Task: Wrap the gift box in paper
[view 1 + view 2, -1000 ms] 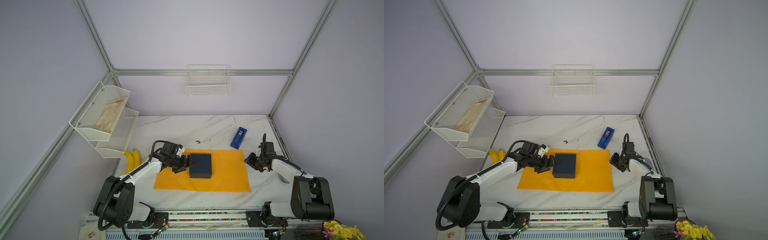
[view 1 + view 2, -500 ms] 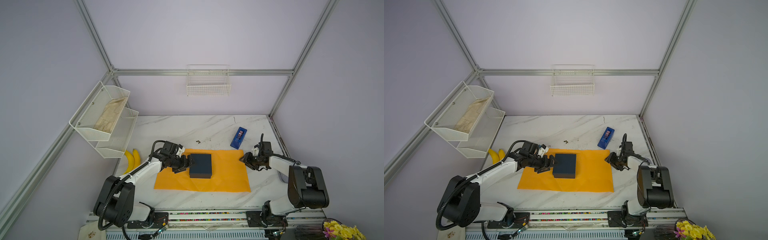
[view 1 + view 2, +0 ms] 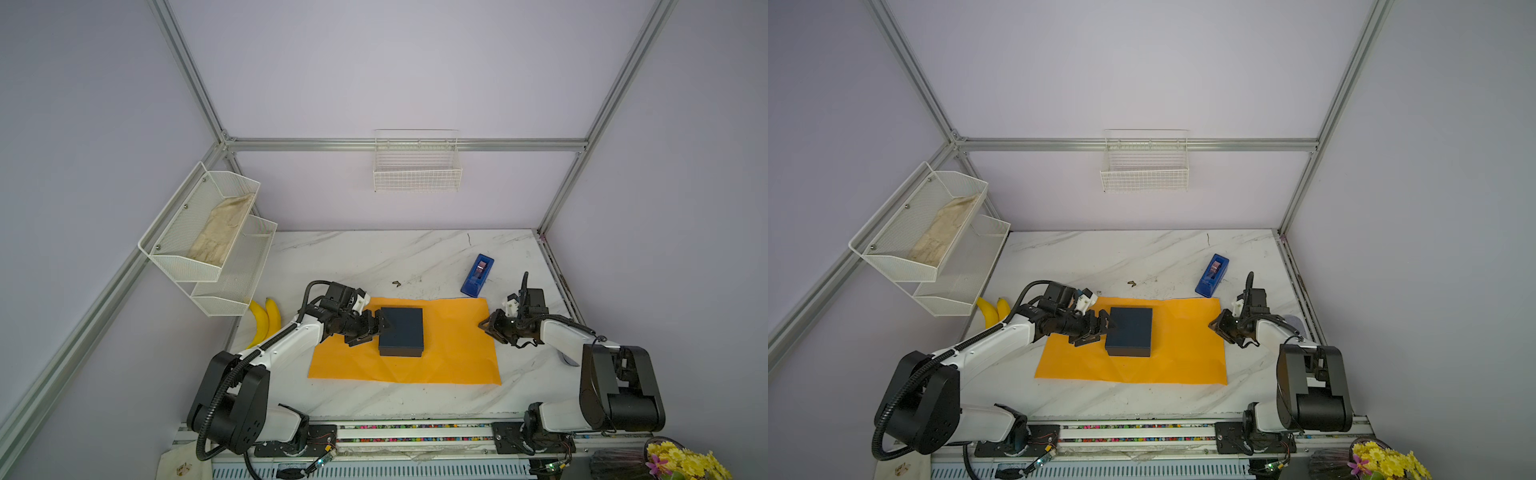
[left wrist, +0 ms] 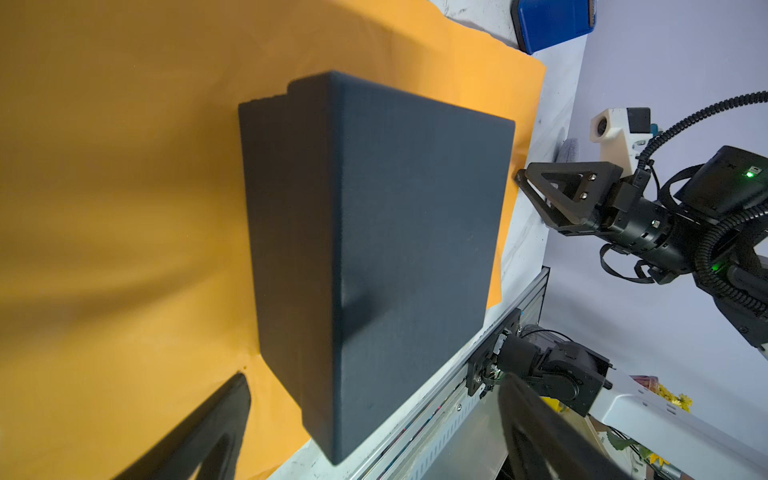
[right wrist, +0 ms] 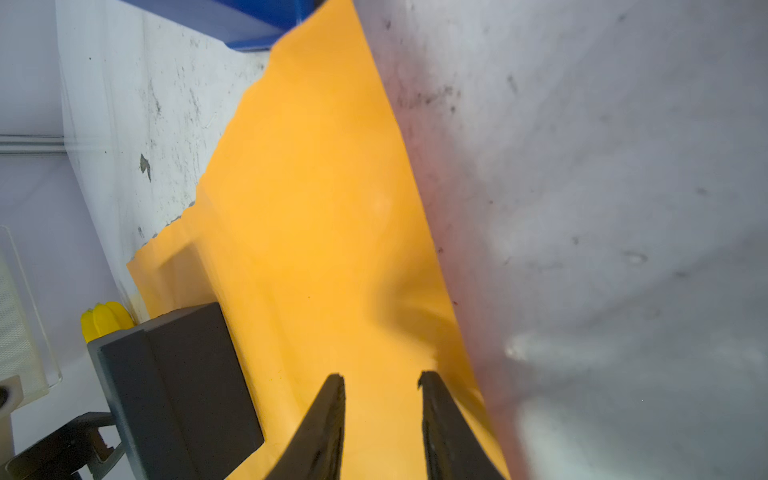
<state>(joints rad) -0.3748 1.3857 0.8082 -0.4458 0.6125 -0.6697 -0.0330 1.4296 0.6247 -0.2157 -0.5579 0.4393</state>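
While the small dark navy matte square gift box (image 3: 401, 330) sits flat on the large orange-yellow sheet of thin paper (image 3: 457, 347), lid on, one arm is low at each side of it. Paper lies under the box & runs out about as far to the box's right as to its left, lightly creased. Left gripper (image 3: 374, 332) is at the box's left side, jaws spread wide. In left wrist view its black fingers (image 4: 224, 415) flank the box's near corner w/ gaps showing, no clamp on it. Right gripper (image 3: 484, 326) is well to the box's right, at the paper's right edge. Right wrist view shows it (image 5: 380, 376) w/ jaws narrow, a small gap btwn the tips, tips over the sheet's border. Can't tell if they touch the paper. Bright blue narrow plastic tape dispenser (image 3: 478, 275) stands behind & right of the box, just off the paper's far corner. Two yellow bananas (image 3: 264, 322) lie well left of the box on the white marble tabletop (image 3: 374, 257).
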